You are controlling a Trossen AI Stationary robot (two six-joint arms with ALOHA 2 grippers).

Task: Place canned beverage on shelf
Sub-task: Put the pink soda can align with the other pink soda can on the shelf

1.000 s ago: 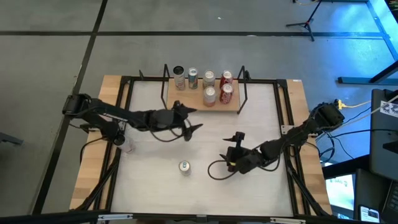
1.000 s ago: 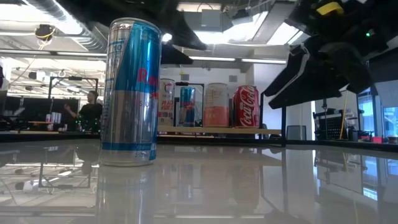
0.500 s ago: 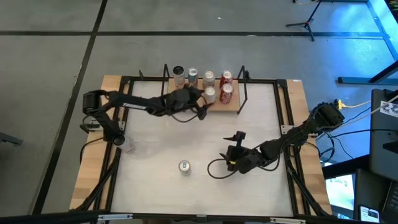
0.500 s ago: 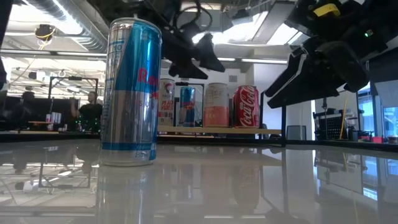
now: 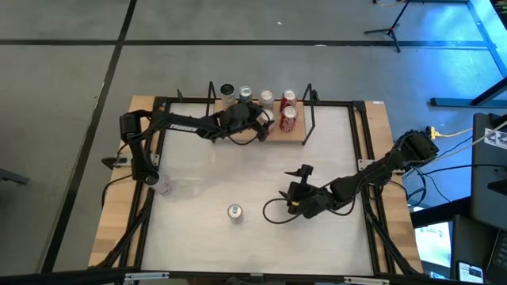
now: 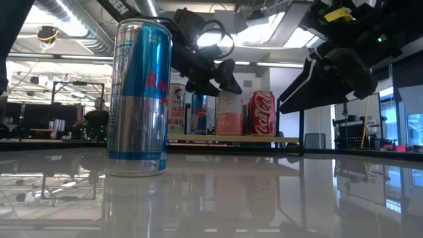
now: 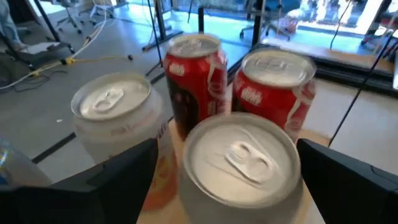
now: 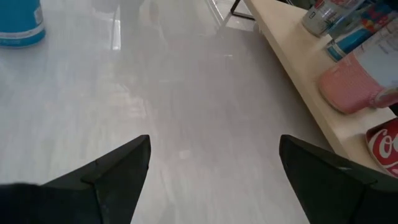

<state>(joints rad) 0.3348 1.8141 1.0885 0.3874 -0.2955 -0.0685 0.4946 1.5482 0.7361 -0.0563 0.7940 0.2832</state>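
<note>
**Left pincer stands over the shelf's front can; the loose can lies well in front of it**

The left pincer (image 5: 257, 127) is reached out over the shelf (image 5: 297, 138), its two fingers (image 7: 109, 180) spread wide apart with nothing clamped between them. Seen from its wrist, a silver-topped can (image 7: 239, 158) sits upright right between the spread fingers, filling the gap, though I cannot tell whether they touch it. Just beyond it stand two red cola cans (image 7: 277, 84) and a pale can (image 7: 112, 115), all upright on the light-wood board.

The right pincer (image 5: 295, 196) hovers low over the white surface (image 5: 198, 166), fingers likewise apart and empty, pointing roughly toward the left arm's side.

One can is off the shelf: the tall blue-and-silver beverage can (image 5: 234, 211) stands upright near the surface's front, long axis vertical, well apart from the shelf. It lies some way from the right pincer, toward the left arm's side, and far from the left pincer. By my reading the right arm is much the nearer for fetching it; the left would have to draw back across the surface first.
</note>
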